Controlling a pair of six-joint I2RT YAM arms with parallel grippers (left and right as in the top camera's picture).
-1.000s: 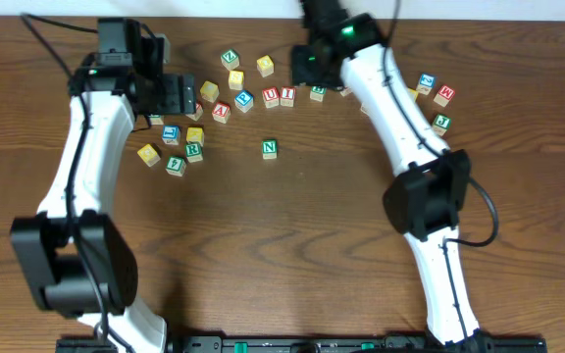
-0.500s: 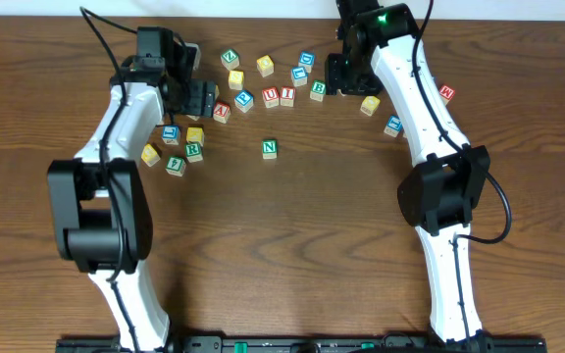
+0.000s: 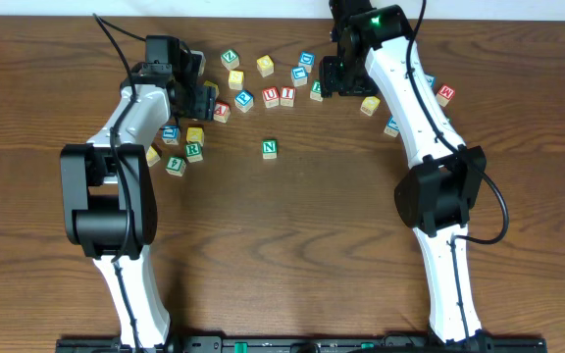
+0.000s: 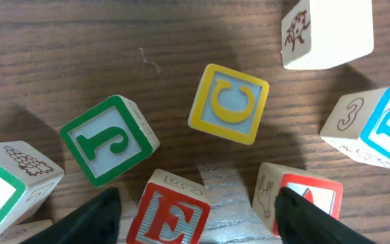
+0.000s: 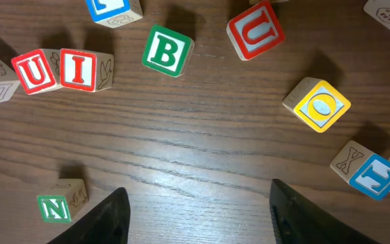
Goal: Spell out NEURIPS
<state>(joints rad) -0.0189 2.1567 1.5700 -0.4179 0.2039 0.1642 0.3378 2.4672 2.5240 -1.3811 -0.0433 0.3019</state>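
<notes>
My left gripper (image 4: 196, 198) hangs low over the cluster of cubes at the far left of the table (image 3: 292, 235), its jaws parted and clenched on nothing. The red E cube (image 4: 171, 211) lies between my two fingers. It is close by one of them, and a strip of bare wood separates it from the other; I cannot tell whether the nearer finger touches it. That other finger partly covers a red-framed cube (image 4: 302, 195) whose letter is half hidden. Beyond the E lie a green J cube (image 4: 109, 139), a yellow C cube (image 4: 229, 103) and, off to one side, a blue P cube (image 4: 384, 129), all apart from my fingers. My right gripper (image 5: 198, 190) hovers near the table's far edge, jaws likewise released, with nothing but wood between them. Ahead of it the red U cube (image 5: 39, 71) and the red I cube (image 5: 80, 68) stand side by side, touching. A green B cube (image 5: 166, 51) is near them and a yellow O cube (image 5: 320, 105) lies farther along. The green N cube (image 5: 58, 207) stands alone toward the middle of the table, outside my right fingers and well apart from the other cubes. Seen from above, the green R cube (image 3: 193, 150) lies in the left cluster, on the near side of my left gripper.
</notes>
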